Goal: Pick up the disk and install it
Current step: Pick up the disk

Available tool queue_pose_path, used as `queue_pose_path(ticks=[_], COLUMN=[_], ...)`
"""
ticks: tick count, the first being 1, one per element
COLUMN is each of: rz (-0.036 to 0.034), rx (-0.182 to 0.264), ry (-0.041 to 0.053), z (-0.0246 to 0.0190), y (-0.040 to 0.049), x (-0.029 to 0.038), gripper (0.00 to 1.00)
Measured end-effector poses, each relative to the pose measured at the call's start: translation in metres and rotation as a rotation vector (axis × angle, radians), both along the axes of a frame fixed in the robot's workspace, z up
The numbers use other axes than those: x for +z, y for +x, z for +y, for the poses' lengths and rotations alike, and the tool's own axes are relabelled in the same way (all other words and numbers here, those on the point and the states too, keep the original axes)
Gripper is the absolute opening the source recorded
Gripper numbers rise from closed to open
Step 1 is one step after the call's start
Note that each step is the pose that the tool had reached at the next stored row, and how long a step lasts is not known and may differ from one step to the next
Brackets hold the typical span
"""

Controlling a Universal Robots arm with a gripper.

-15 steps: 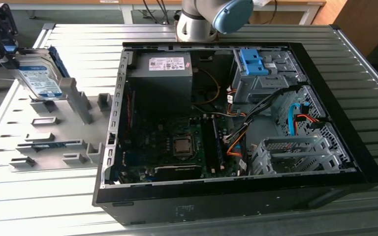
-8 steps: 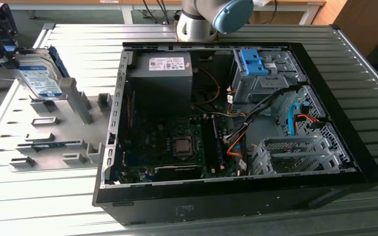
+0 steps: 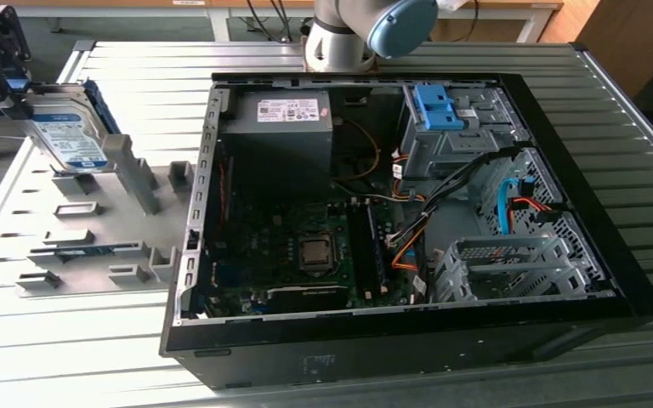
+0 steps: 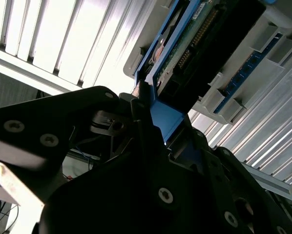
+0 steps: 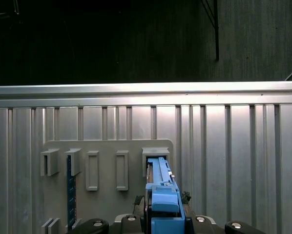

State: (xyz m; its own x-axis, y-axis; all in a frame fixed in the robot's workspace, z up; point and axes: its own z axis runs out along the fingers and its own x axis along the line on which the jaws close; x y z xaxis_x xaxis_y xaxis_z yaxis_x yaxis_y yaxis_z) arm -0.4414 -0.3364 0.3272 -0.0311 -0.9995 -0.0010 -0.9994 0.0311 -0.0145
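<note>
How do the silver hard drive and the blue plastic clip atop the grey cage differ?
The silver hard drive stands on edge outside the black case, in the gripper; the blue plastic clip sits inside, atop the grey cage. The drive carries a white-and-blue label; the clip none. Both show blue plastic.

At twelve o'clock in the exterior view is a silver-grey cylindrical arm joint [image 3: 336, 44], closed on its two o'clock side by a round pale-blue plastic cap [image 3: 404, 24]. At ten o'clock is the matte black angular gripper [image 3: 11, 92]. In the second wrist view its body is built of flat black plates with rounded corners [image 4: 53, 122], fixed with small silver-headed screws [image 4: 14, 126]. In the first wrist view, rounded black lobes [image 5: 93, 225] each carry one such screw.
</note>
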Motion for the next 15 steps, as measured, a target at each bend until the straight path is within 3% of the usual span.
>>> queue_pose_path(ticks=[15], rz=[0.0001], rx=[0.0], ry=[0.0], z=[0.0], y=[0.0], x=[0.0007], gripper=[0.36])
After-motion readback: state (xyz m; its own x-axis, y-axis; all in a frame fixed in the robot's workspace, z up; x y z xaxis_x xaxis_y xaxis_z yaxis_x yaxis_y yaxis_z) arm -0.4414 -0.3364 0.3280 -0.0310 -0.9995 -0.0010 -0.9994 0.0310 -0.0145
